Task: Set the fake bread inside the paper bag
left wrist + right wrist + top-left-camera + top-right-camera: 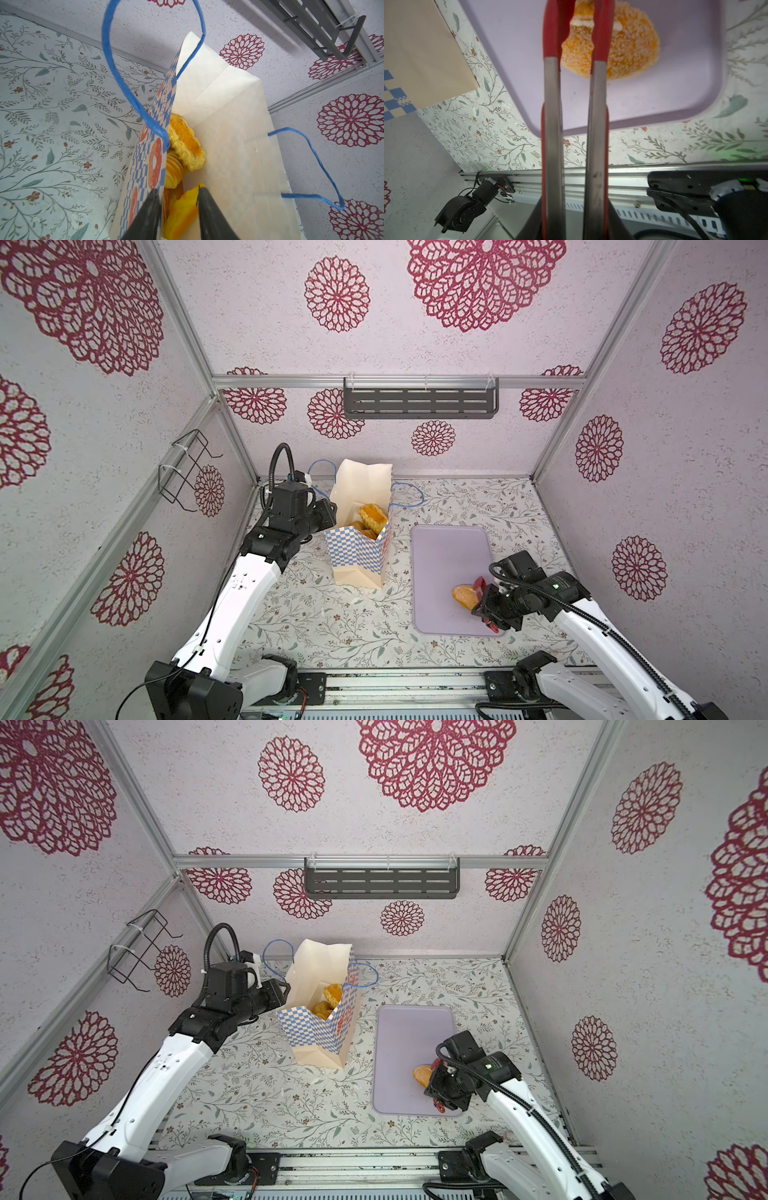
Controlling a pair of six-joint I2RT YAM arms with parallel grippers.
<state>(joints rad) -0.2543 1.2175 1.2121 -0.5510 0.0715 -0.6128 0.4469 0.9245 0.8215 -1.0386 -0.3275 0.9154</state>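
The paper bag (357,556) (316,1036) stands upright at the back left, mouth open, with several pieces of fake bread (372,516) (185,143) inside. My left gripper (328,510) (177,190) is at the bag's left rim. Its jaws are apart, one finger outside the checkered wall and one inside. One sugared orange bun (463,597) (629,47) lies on the lilac tray (449,556). My right gripper (484,605) (575,207) is shut on the red tongs (552,104). The tongs' red tips reach over the bun on both sides.
The bag's blue cord handles (124,87) stick out past its rim. A grey slotted shelf (419,400) hangs on the back wall and a black wire rack (187,470) on the left wall. An aluminium rail (399,686) runs along the front edge.
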